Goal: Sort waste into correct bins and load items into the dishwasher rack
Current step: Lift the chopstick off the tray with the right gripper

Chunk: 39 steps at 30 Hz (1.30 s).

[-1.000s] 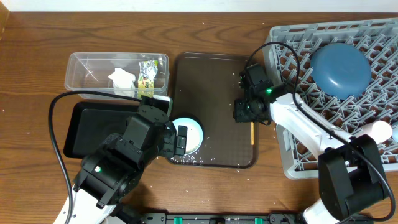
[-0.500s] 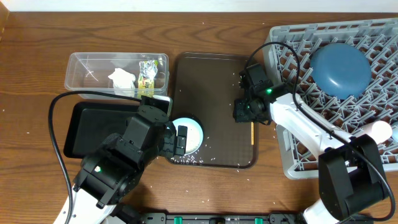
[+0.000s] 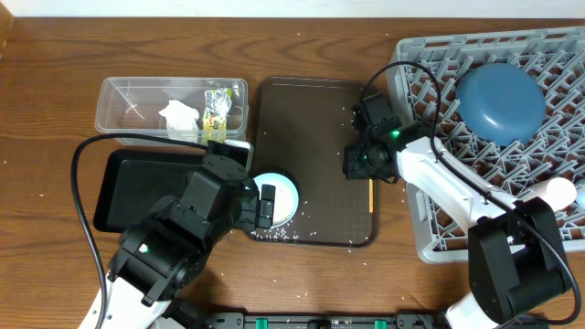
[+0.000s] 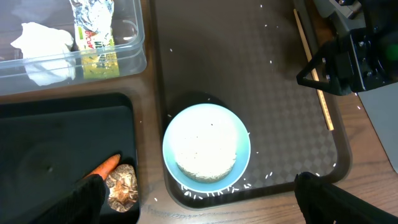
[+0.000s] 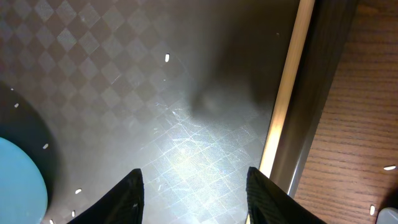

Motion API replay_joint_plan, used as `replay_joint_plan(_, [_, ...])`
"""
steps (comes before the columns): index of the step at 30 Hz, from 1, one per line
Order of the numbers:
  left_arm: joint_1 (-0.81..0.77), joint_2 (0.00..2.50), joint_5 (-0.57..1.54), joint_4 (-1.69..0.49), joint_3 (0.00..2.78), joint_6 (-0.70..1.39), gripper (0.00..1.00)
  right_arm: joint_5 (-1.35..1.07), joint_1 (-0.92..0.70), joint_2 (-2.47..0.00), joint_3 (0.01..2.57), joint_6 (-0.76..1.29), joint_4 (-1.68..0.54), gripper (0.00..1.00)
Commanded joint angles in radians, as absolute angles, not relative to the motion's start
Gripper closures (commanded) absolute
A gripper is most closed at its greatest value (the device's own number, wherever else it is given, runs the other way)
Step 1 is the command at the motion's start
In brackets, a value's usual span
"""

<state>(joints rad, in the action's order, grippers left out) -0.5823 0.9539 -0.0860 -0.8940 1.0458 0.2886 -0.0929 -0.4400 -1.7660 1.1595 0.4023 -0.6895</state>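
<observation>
hovering left hand (image 4: 202, 194) spread wide over blue cup (image 4: 206, 146); right hand (image 5: 196, 186) spread beside chopstick (image 5: 287, 93)

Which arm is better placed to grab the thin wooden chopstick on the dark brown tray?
Right. The right gripper hovers open above the thin wooden chopstick; the left gripper is across the dark brown tray, over the blue-rimmed cup.

Noting layout: tub (image 3: 128, 110) rear left on the surface, wrapper (image 3: 216, 110) and tissue (image 3: 179, 117) in it. Shallow tray (image 3: 128, 183) before it holds carrot (image 4: 102, 169), lump (image 4: 122, 187). Serving tray (image 3: 311, 128) centre: cup (image 4: 206, 147) front-left, chopstick (image 4: 302, 34) along its right edge. Rack (image 3: 430, 228) right, dish (image 3: 500, 100) on it.
</observation>
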Motion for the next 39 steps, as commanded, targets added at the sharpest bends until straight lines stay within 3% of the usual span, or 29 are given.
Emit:
replay_joint_plan(1, [-0.576,0.954,-0.098,-0.897,1.066,0.290,0.02,-0.078,-0.447,-1.758,1.161,0.414,-0.689,0.53])
replay_joint_plan(34, [-0.576,0.954,-0.098,-0.897,1.066,0.290,0.02,0.070,-0.446,-1.758,1.161,0.411,-0.696,0.49])
replay_joint_plan(39, [-0.576,0.954,-0.098,-0.897,1.066,0.290,0.02,0.079,-0.447,-1.764,1.155,0.413,-0.693,0.53])
